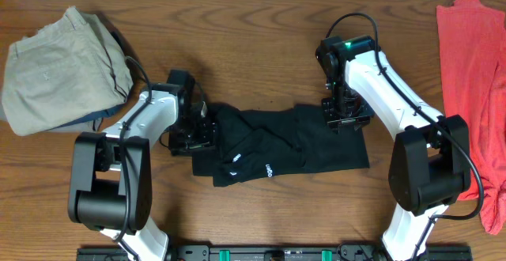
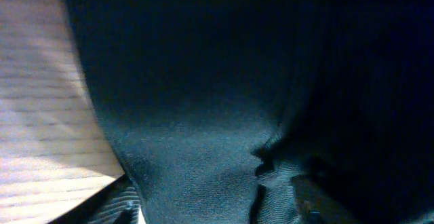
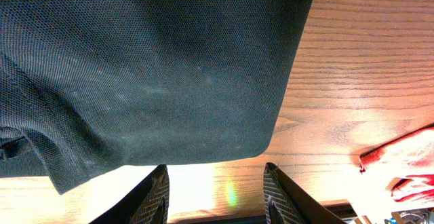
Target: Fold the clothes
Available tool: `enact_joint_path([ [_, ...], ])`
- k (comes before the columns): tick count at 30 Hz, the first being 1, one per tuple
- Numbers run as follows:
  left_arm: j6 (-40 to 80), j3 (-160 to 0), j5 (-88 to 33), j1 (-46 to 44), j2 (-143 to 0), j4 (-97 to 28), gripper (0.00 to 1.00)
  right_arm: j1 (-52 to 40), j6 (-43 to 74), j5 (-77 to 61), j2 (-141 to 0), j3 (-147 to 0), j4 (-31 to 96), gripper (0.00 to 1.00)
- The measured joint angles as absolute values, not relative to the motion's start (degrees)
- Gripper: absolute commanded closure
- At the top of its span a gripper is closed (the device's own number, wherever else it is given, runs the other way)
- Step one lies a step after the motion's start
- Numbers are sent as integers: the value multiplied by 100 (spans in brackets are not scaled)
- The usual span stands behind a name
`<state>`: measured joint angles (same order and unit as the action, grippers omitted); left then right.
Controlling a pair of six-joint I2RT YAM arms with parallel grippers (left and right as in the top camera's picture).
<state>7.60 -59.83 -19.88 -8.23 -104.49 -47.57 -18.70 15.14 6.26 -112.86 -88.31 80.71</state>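
Note:
The black shirt (image 1: pixel 277 146) lies partly folded at the table's middle, with small white logo marks on its front. My left gripper (image 1: pixel 198 130) is down on the shirt's left end. In the left wrist view, black fabric (image 2: pixel 203 102) fills the frame and lies between the spread fingers (image 2: pixel 210 203). My right gripper (image 1: pixel 344 115) is at the shirt's upper right corner. In the right wrist view it is open and empty (image 3: pixel 217 190), with the shirt's edge (image 3: pixel 169 81) just beyond the fingertips. Khaki trousers (image 1: pixel 55 67) lie folded at the far left. The coral-red garment (image 1: pixel 474 79) lies at the right edge.
The wooden table (image 1: pixel 253 24) shows bare wood along the back. A corner of the coral-red garment shows in the right wrist view (image 3: pixel 407 170). A dark rail (image 1: pixel 269 253) runs along the front edge between the arm bases.

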Motion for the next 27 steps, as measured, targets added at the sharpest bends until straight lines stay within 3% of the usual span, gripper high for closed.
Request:
enact_joint_path([
  [4,744,-5981,-2078,-869,-10512,-4737,80,-1870,1514,628,-11286,-8831,8071,57],
  [6,731,-5977,-2091,-873,-10562,-4731,93,-1870,1516,628,-11286,-8831,8071,58],
  [15,757,-5972,-1953,-670,-10538,-4847,94,-1852,1535,659,-11286,-8831,8071,61],
  [27,1033,-6423,-1494,585,-9229,-5472,94,-1059,1544,928,-11286,-8829,8136,63],
])
